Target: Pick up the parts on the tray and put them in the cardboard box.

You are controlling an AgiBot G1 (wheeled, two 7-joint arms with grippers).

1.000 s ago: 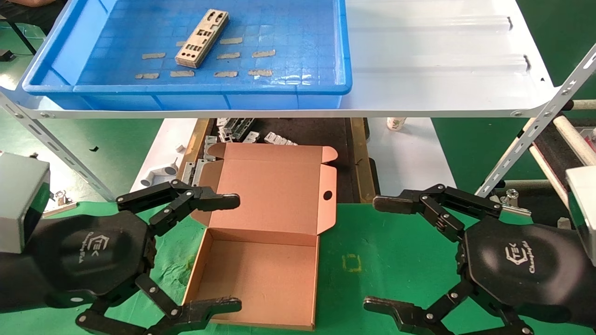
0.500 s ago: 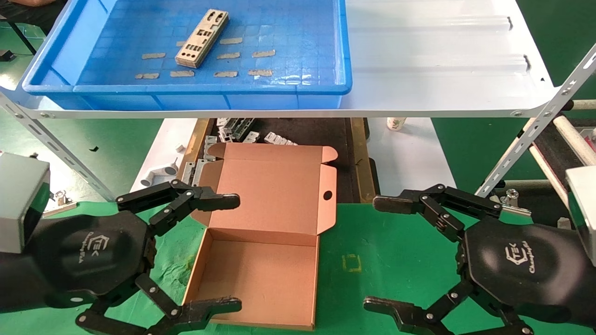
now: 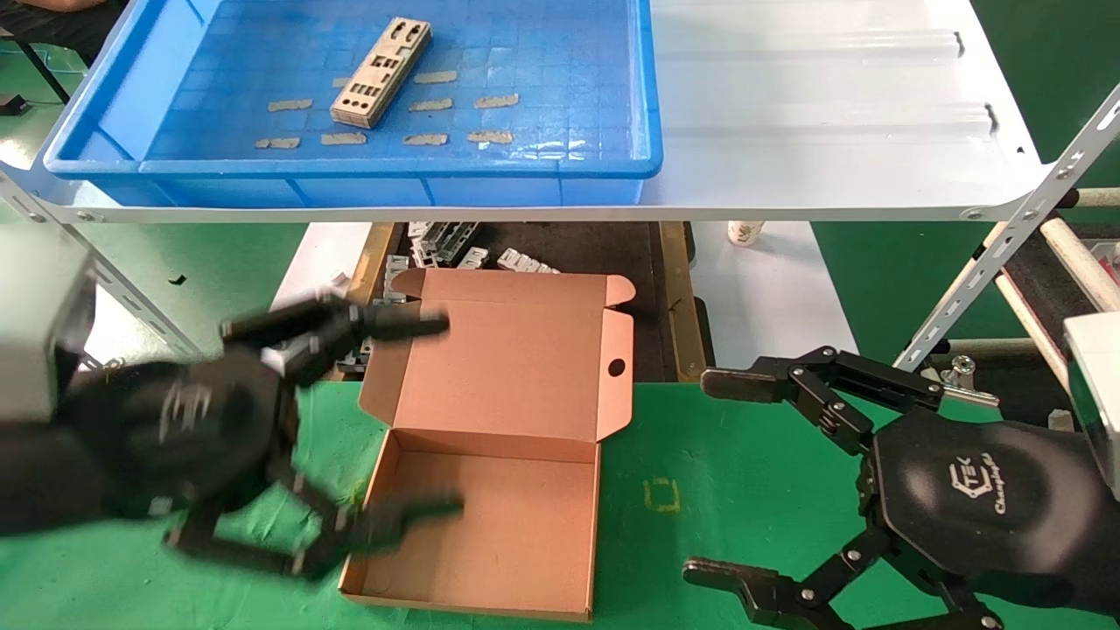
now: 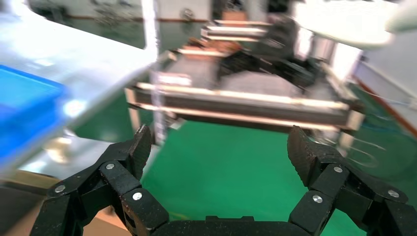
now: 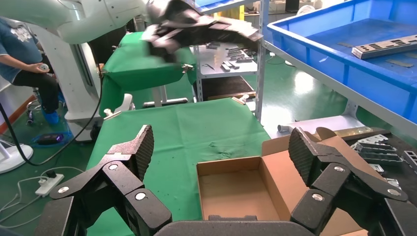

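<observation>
Left hand [image 3: 402,416], wide open and empty, sweeps above the cardboard box [image 3: 490,516], apparently bound for the part [image 3: 381,72] in the tray [image 3: 350,166].

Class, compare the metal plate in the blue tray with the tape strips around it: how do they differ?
The metal plate is long, silvery and punched with cutouts; the tape strips are short, tan and plain. The plate lies diagonally; the strips lie roughly level in rows. Both rest flat on the blue tray floor.
</observation>
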